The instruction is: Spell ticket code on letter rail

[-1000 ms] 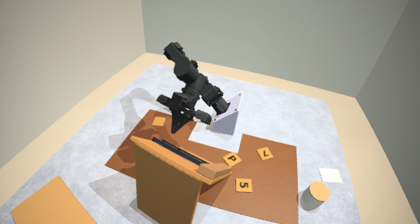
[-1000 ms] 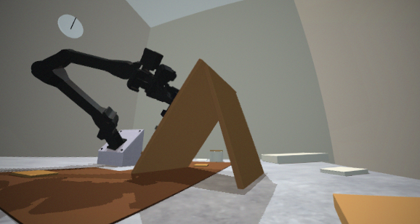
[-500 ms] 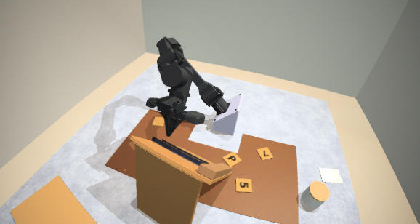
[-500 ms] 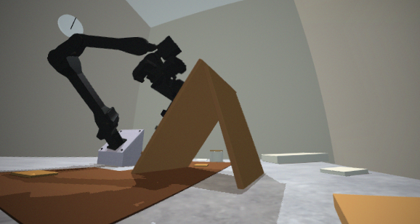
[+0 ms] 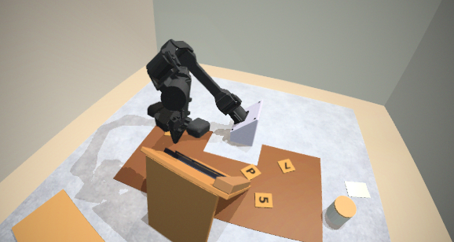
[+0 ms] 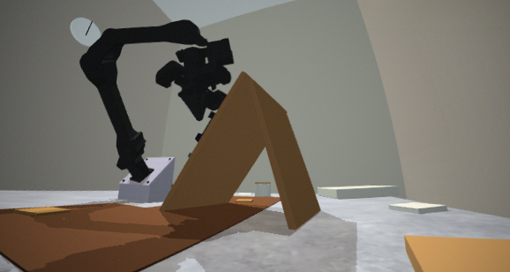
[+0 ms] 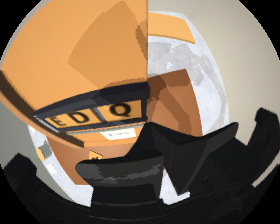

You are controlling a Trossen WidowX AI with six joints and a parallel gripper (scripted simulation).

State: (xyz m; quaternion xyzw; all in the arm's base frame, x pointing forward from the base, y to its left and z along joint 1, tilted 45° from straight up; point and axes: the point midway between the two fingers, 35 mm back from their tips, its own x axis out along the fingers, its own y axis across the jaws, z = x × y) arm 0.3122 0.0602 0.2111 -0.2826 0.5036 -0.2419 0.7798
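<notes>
The wooden board [image 5: 184, 190] stands on the brown mat, with the dark letter rail [image 5: 192, 163] along its sloped face. In the wrist view the rail [image 7: 91, 117] holds tiles; I read D [image 7: 78, 117] and Q [image 7: 122, 110], and the leftmost is unclear. My gripper [image 5: 175, 137] [image 7: 148, 125] is shut and empty, with its tip just off the rail's far end, beside the Q tile. It also shows against the board's slope in the exterior view [image 6: 206, 114]. Loose tiles P [image 5: 250, 171], 5 [image 5: 263, 199] and one more [image 5: 286, 166] lie on the mat. A small tile [image 5: 167, 133] is half hidden behind the gripper. I can see the ticket.
A stop block [image 5: 232, 183] closes the rail's near end. The arm's grey base [image 5: 244, 129] stands behind the mat. A cylinder [image 5: 340, 211] and a white card [image 5: 357, 189] are at the right. An orange slab [image 5: 51, 221] lies front left.
</notes>
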